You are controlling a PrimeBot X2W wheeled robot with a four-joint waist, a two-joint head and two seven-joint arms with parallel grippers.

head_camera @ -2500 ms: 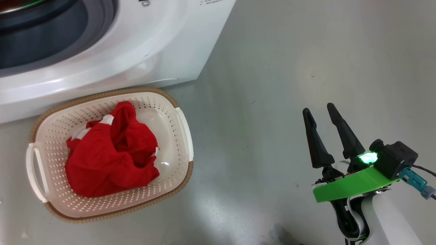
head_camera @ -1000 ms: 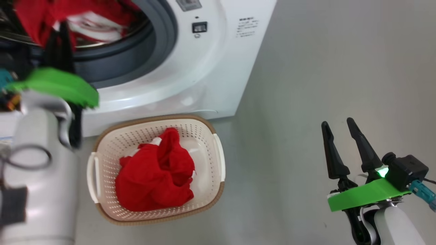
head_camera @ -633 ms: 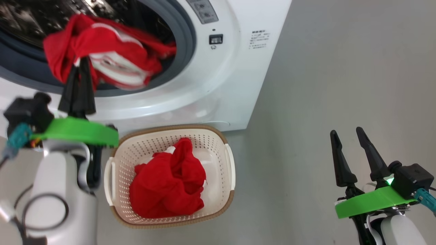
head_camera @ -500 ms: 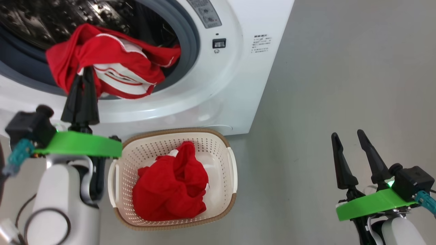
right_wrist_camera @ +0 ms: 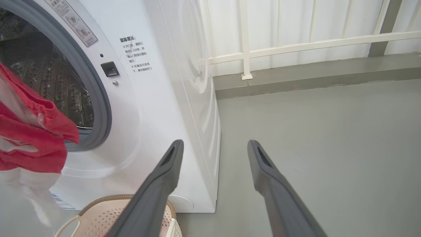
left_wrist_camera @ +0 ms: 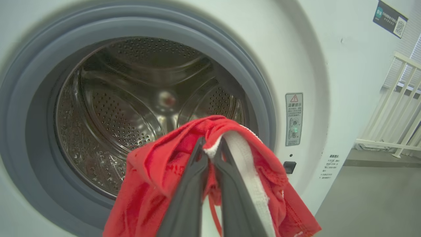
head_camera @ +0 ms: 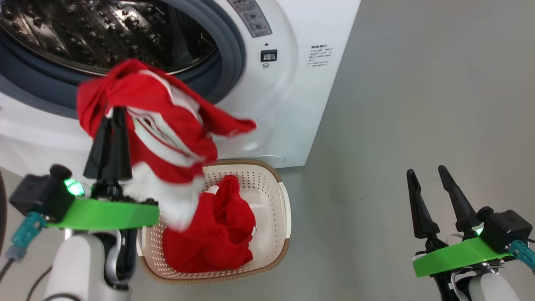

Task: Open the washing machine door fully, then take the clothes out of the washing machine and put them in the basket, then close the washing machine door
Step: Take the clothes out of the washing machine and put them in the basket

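My left gripper (head_camera: 113, 115) is shut on a red garment with white trim (head_camera: 167, 121), one of the clothes. It hangs in the air in front of the washing machine (head_camera: 292, 83), outside the drum (head_camera: 104, 33) and above the basket's left end. In the left wrist view the fingers pinch the cloth (left_wrist_camera: 158, 171) at its white band, with the bare drum (left_wrist_camera: 131, 108) behind. A second red bundle (head_camera: 221, 238) lies in the cream basket (head_camera: 281, 234) on the floor. My right gripper (head_camera: 425, 169) stands open and holds nothing, far to the right. The door is out of view.
Grey floor (head_camera: 418, 83) stretches to the right of the machine. In the right wrist view a white railing (right_wrist_camera: 296, 42) and a low kerb run along the back, and the basket rim (right_wrist_camera: 98, 200) sits against the machine's foot.
My left gripper has drawn the red garment out of the drum opening, down and towards me, so it now hangs over the basket. The right gripper has stayed put.
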